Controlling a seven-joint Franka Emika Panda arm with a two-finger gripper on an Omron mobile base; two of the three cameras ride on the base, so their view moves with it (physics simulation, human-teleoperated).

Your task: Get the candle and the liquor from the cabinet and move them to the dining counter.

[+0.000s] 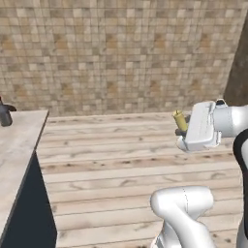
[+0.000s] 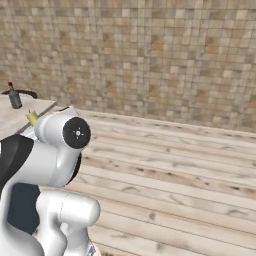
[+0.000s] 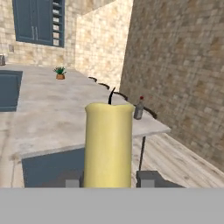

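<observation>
Beyond the jaws stretches the dining counter [image 3: 52,118], beige marbled stone. The liquor [image 3: 139,108] stands near its far right edge; a small potted plant [image 3: 60,73] farther off.

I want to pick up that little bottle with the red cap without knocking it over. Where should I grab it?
Probably around the wide body of the liquor, coming from the side: it stands upright on the dining counter, and its neck is narrow.
</observation>
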